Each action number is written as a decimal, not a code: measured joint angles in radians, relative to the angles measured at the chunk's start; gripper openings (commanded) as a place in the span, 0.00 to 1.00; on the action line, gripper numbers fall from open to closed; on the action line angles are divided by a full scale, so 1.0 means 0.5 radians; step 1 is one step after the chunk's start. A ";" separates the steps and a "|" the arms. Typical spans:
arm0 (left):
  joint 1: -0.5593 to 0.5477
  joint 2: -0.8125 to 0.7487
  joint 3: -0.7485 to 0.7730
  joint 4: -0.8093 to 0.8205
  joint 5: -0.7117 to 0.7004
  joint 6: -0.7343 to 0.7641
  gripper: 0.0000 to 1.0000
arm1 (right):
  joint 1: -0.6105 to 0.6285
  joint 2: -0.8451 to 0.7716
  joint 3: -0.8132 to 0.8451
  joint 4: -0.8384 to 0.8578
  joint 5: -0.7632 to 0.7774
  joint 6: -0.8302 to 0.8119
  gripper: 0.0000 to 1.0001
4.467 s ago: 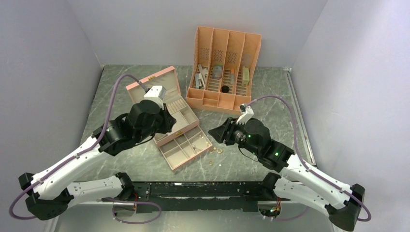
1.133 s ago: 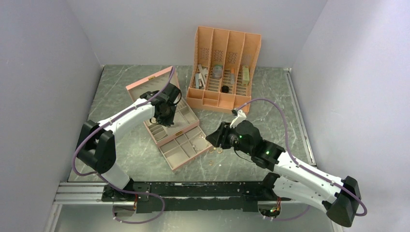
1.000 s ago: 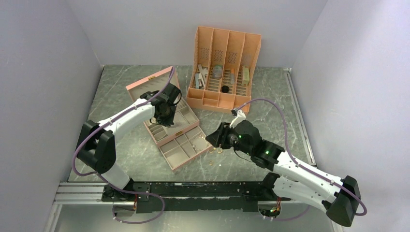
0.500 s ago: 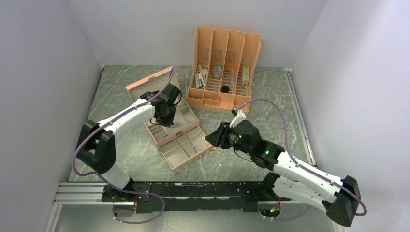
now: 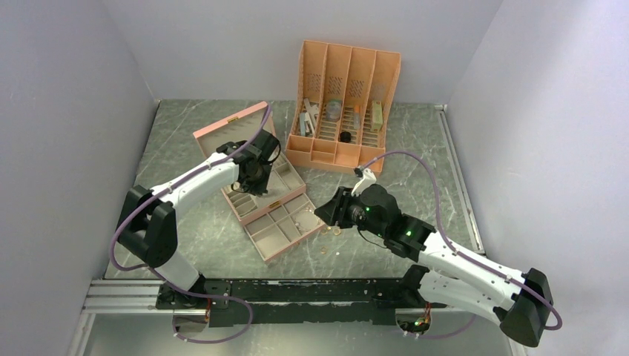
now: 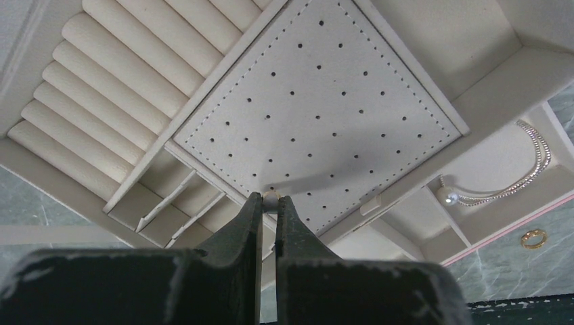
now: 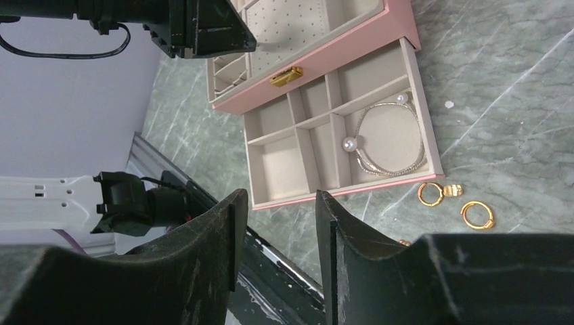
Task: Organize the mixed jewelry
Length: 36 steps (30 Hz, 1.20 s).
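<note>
My left gripper [image 6: 270,200] is shut on a tiny pearl stud earring [image 6: 271,198]. It holds the stud at the near edge of the perforated earring pad [image 6: 318,101] in the upper tray of the pink jewelry box [image 5: 231,130]. In the top view the left gripper [image 5: 249,185] points down into that tray. My right gripper [image 7: 279,203] is open and empty, and hovers beside the drawer's front right corner in the top view [image 5: 325,212]. Gold rings [image 7: 430,193] [image 7: 476,215] lie loose on the table by the open drawer [image 7: 298,177]; they also show in the top view [image 5: 335,231].
A pearl-and-chain bracelet [image 7: 389,145] lies in the drawer's largest compartment. Ring rolls [image 6: 101,88] sit beside the pad. The orange slotted organizer [image 5: 345,104] with grey and black oddments stands at the back. Another gold piece [image 5: 324,251] lies nearer the front rail.
Since 4.5 s ago my left arm has stretched out over the box's upper tray and my right gripper has lowered a little. Over the last second almost nothing has moved.
</note>
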 measured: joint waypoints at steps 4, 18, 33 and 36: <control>-0.008 -0.005 0.000 -0.010 -0.024 0.000 0.05 | 0.000 0.006 0.000 0.011 -0.002 0.000 0.45; -0.008 0.002 0.000 -0.014 -0.072 0.001 0.05 | 0.000 0.006 0.000 0.014 -0.008 0.000 0.45; -0.008 0.009 0.001 -0.007 -0.041 0.026 0.05 | 0.000 0.008 0.000 0.015 -0.008 0.007 0.45; -0.008 0.009 0.002 -0.006 -0.034 0.030 0.05 | 0.000 0.008 -0.002 0.016 -0.007 0.007 0.45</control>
